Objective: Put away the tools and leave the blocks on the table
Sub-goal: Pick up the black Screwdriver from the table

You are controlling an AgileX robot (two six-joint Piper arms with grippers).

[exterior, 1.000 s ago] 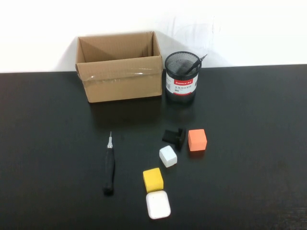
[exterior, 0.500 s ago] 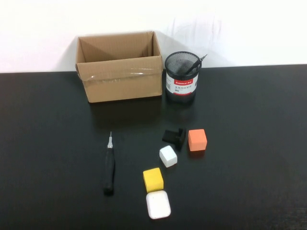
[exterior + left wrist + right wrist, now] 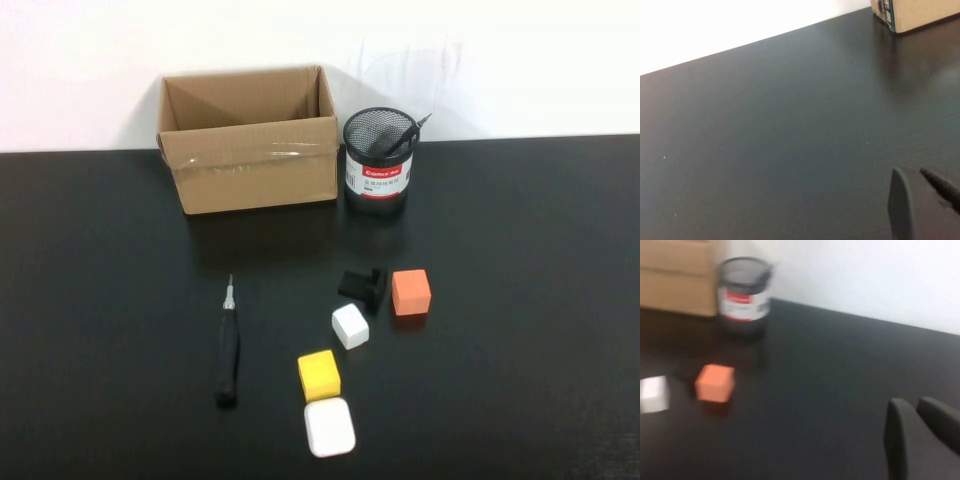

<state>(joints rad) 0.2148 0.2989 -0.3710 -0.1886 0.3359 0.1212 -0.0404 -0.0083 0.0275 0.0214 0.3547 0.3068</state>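
Note:
The black-handled screwdriver [image 3: 228, 355] lies on the black table [image 3: 520, 300], left of the blocks. The thin black pen-like driver [image 3: 404, 137] leans inside the mesh pen holder [image 3: 379, 160]. The scissors are out of view. The orange cube [image 3: 411, 292], white cube [image 3: 350, 326], yellow cube [image 3: 318, 375] and flat white square [image 3: 329, 427] sit on the table. Neither arm shows in the high view. My left gripper [image 3: 911, 172] hovers shut and empty over bare table well away from the box. My right gripper [image 3: 916, 402] is shut and empty, well apart from the orange cube [image 3: 715, 382].
An open cardboard box [image 3: 250, 165] stands at the back, with the mesh holder just right of it. A small black angular piece [image 3: 363, 285] lies beside the orange cube. The right wrist view also shows the holder [image 3: 742, 297] and white cube [image 3: 654, 394].

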